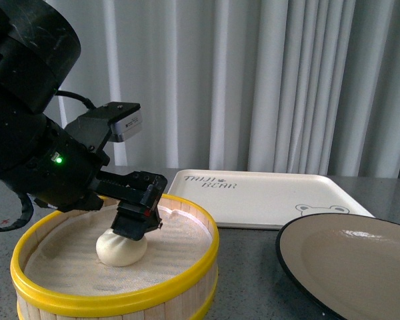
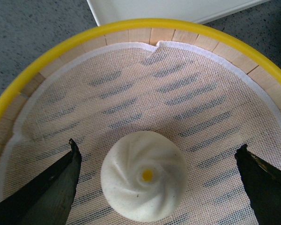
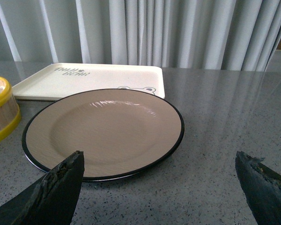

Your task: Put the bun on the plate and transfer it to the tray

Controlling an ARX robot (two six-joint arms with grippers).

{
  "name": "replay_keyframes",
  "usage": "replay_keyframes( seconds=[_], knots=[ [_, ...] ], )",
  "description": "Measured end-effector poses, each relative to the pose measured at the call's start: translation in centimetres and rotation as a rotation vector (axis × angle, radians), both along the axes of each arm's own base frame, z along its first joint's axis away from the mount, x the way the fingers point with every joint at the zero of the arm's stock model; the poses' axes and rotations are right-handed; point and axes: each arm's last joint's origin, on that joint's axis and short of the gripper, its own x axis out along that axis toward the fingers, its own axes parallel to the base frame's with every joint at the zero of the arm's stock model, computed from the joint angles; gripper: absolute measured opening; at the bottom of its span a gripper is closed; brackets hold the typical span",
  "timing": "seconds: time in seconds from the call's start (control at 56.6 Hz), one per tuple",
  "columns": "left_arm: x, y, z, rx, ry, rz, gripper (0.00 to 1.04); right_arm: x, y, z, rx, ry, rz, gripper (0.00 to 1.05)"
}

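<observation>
The cream-white bun (image 1: 122,248) (image 2: 144,181), with a pleated top and a yellow dot, rests on the mesh liner inside the steamer basket. My left gripper (image 1: 137,223) (image 2: 158,144) hangs open just above it. Its two dark fingers (image 2: 56,187) stand on either side of the bun, apart from it. The plate (image 1: 360,267) (image 3: 103,131), beige with a black rim, lies on the table at the right with nothing on it. Behind it lies the cream tray (image 1: 267,197) (image 3: 93,77). My right gripper (image 3: 159,153) is open over the table near the plate's rim, holding nothing.
The yellow-rimmed wooden steamer basket (image 1: 113,303) (image 3: 0,108) stands at the front left, its wall rising round the bun. A grey speckled tabletop (image 3: 225,122) stretches to the right of the plate. Pale curtains (image 1: 273,80) hang behind the table.
</observation>
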Motion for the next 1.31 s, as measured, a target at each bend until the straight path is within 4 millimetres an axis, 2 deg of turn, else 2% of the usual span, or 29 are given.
replay_keyframes(
  seconds=[0.141, 0.741, 0.777, 0.936, 1.13, 1.306],
  knots=[
    [0.3, -0.2, -0.8, -0.004, 0.027, 0.015, 0.98, 0.0, 0.0, 0.0, 0.000, 0.000, 0.000, 0.96],
    [0.4, 0.7, -1.6, -0.025, 0.076, 0.035, 0.98, 0.0, 0.0, 0.0, 0.000, 0.000, 0.000, 0.96],
    [0.4, 0.7, -1.6, -0.026, 0.077, 0.035, 0.93, 0.0, 0.0, 0.0, 0.000, 0.000, 0.000, 0.96],
    [0.3, 0.7, -1.8, -0.054, 0.079, 0.032, 0.60, 0.0, 0.0, 0.0, 0.000, 0.000, 0.000, 0.96],
    [0.0, 0.5, -0.9, -0.070, 0.047, 0.028, 0.30, 0.0, 0.0, 0.0, 0.000, 0.000, 0.000, 0.96],
    [-0.3, 0.2, 0.5, -0.087, -0.012, 0.015, 0.08, 0.0, 0.0, 0.0, 0.000, 0.000, 0.000, 0.96]
  ],
)
